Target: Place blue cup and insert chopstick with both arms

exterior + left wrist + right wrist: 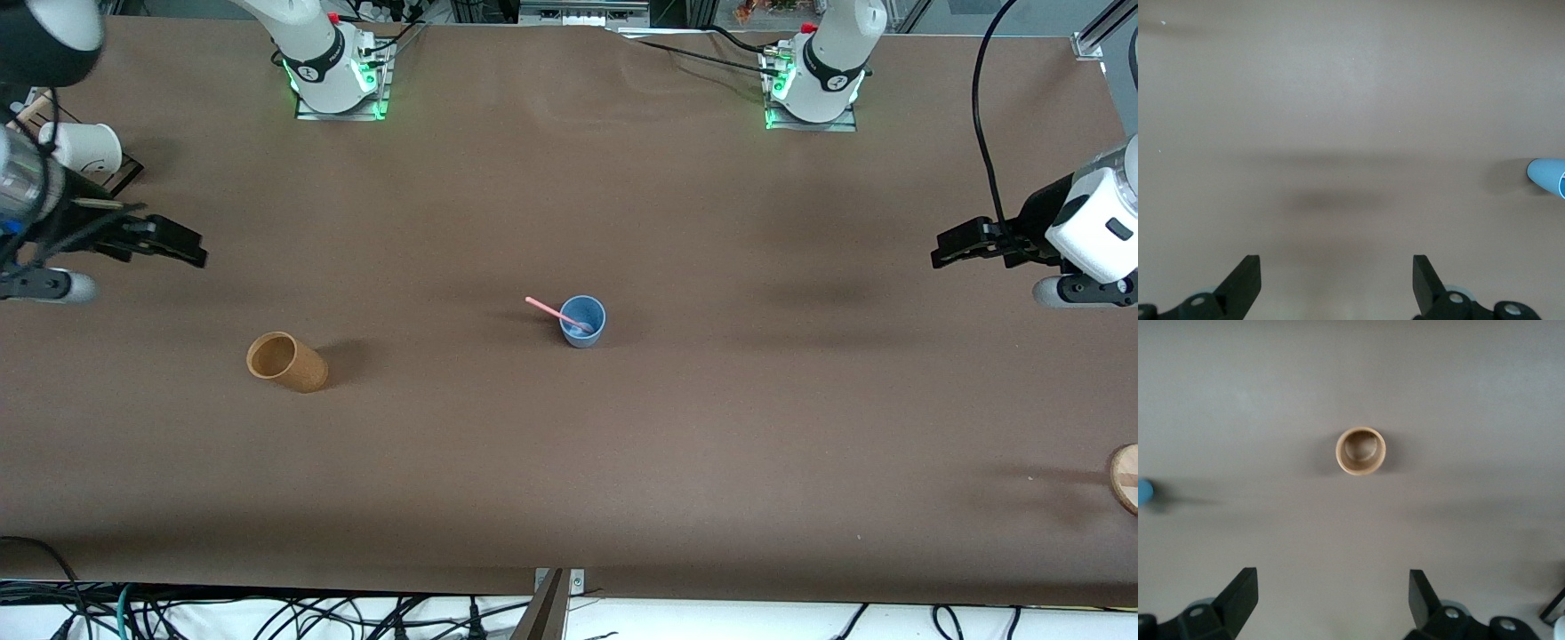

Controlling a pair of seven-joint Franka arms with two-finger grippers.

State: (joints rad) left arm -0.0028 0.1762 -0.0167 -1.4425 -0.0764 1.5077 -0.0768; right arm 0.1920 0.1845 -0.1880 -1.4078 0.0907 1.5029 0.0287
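Note:
The blue cup (583, 321) stands upright at the middle of the table. The pink chopstick (553, 311) leans in it, its free end pointing toward the right arm's end. A part of the cup shows at the edge of the left wrist view (1548, 177) and of the right wrist view (1143, 491). My left gripper (941, 251) is open and empty, up in the air over the left arm's end of the table (800, 427). My right gripper (197, 253) is open and empty, over the right arm's end. In both wrist views the gripper (1337, 277) (1333, 593) hangs over bare table.
A tan cup (286, 361) stands toward the right arm's end, nearer the front camera than the right gripper; it shows in the right wrist view (1361, 451). A white paper cup (84, 149) lies on a small stand at that end. A wooden disc (1125, 476) sits at the left arm's edge.

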